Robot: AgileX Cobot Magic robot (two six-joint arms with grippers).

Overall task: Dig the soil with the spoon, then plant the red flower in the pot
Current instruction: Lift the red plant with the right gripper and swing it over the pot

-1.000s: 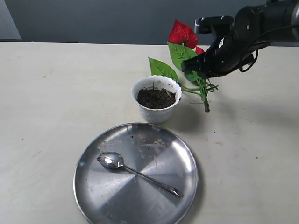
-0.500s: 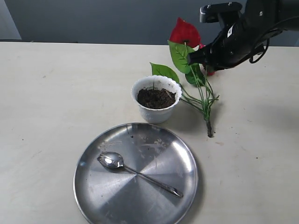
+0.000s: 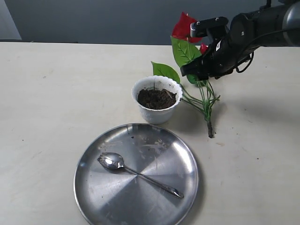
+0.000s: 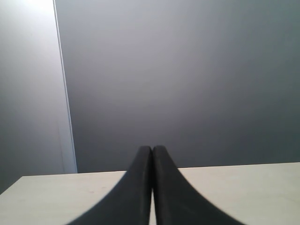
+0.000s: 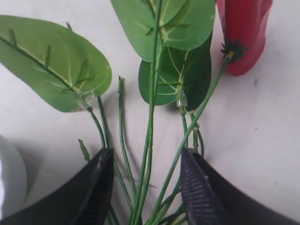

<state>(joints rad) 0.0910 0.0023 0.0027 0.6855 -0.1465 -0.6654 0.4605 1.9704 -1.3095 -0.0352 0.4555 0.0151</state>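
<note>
The red flower (image 3: 183, 28) lies on the table right of the white pot (image 3: 156, 111), its brown base (image 3: 210, 131) pointing toward the front. Dark soil (image 3: 156, 98) fills the pot. My right gripper (image 3: 196, 74) hangs over the green stems (image 5: 152, 136), open, one finger (image 5: 96, 187) on each side of the stems without pinching them. A red bloom (image 5: 241, 33) and broad leaves (image 5: 51, 65) lie beyond the jaws. The silver spoon (image 3: 136, 173) lies on the steel plate (image 3: 93, 197). My left gripper (image 4: 152, 154) is shut on nothing and out of the exterior view.
The round steel plate sits in front of the pot, near the table's front edge. A sliver of the pot's white wall (image 5: 7, 178) shows beside the right jaws. A dark wall stands behind the table's far edge.
The flower went from hanging lifted in my right gripper to lying with its base lower on the table. The gripper rose, then came back down over the stems.
</note>
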